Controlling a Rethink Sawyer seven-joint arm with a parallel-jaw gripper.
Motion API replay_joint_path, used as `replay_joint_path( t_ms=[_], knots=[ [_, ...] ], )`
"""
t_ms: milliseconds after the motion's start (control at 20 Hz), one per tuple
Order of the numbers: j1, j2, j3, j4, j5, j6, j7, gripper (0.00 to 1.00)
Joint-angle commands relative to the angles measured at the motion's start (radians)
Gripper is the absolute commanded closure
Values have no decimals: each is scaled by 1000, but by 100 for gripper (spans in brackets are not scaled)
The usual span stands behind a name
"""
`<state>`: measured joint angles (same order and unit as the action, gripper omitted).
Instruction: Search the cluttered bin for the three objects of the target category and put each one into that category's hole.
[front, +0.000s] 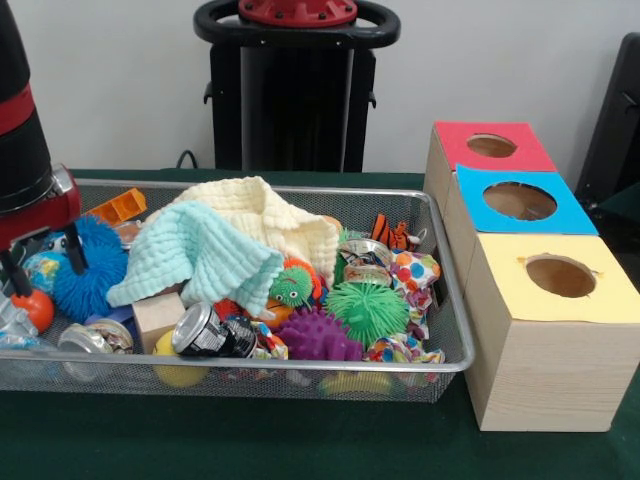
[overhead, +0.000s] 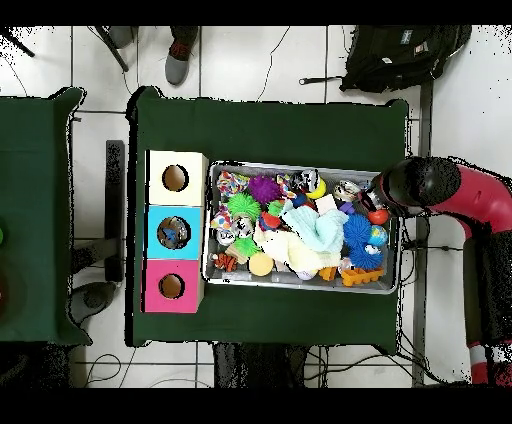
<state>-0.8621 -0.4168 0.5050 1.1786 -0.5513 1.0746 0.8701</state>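
The wire mesh bin (front: 455, 300) stands on the green table, full of clutter. My gripper (front: 20, 285) reaches down into its left end in the front view, just above a small orange ball (front: 37, 308). A pale, clear, crumpled thing (front: 14, 325) lies under it and may be a plastic bottle. No other clear bottle shows; a yellow cloth (front: 270, 215) and a mint cloth (front: 195, 250) cover the middle. The red-topped hole (front: 491, 146) is on the farthest wooden box. From overhead the gripper (overhead: 378, 200) is at the right end of the bin (overhead: 300, 284) and the red-topped hole (overhead: 171, 286) is at the left.
Blue (front: 85, 265), green (front: 368, 310) and purple (front: 310, 335) spiky balls, metal cans (front: 205, 330) and a wooden block (front: 158, 315) fill the bin. The blue-topped hole (front: 519, 200) and the yellow-topped hole (front: 560, 275) are on nearer boxes. A person's legs (overhead: 180, 50) show at the overhead view's top.
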Motion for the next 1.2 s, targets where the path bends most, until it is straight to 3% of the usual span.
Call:
replay_joint_path(
  t_ms=[50,550,1200],
  knots=[
    [-16,-35,72,32,-65,1,-336,0],
    [-26,-111,104,71,-72,-8,-356,0],
    [-20,-69,138,-31,-108,42,-460,0]
  ],
)
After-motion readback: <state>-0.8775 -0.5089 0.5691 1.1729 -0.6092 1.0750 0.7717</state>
